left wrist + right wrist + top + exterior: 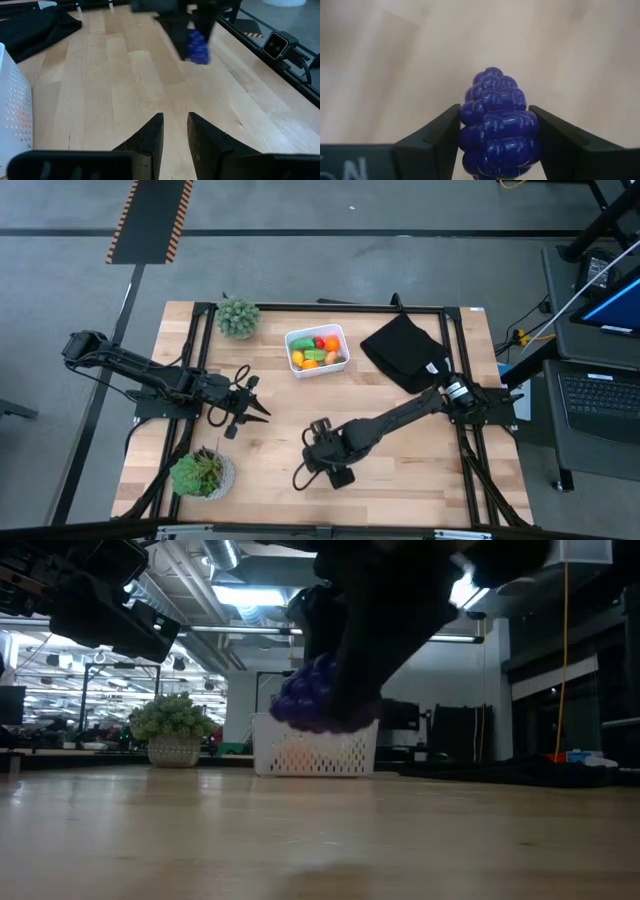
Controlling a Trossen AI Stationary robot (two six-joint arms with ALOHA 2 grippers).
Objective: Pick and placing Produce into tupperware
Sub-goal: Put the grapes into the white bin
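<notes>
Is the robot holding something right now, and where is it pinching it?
The right gripper pinches a purple grape bunch by its two sides. The left gripper holds nothing.

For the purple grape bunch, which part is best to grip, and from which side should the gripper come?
Probably across its wide middle, as the right gripper does now: one finger on each flank of the purple grape bunch, its narrow tip pointing away from the wrist. The bumpy sides should resist slipping.
</notes>
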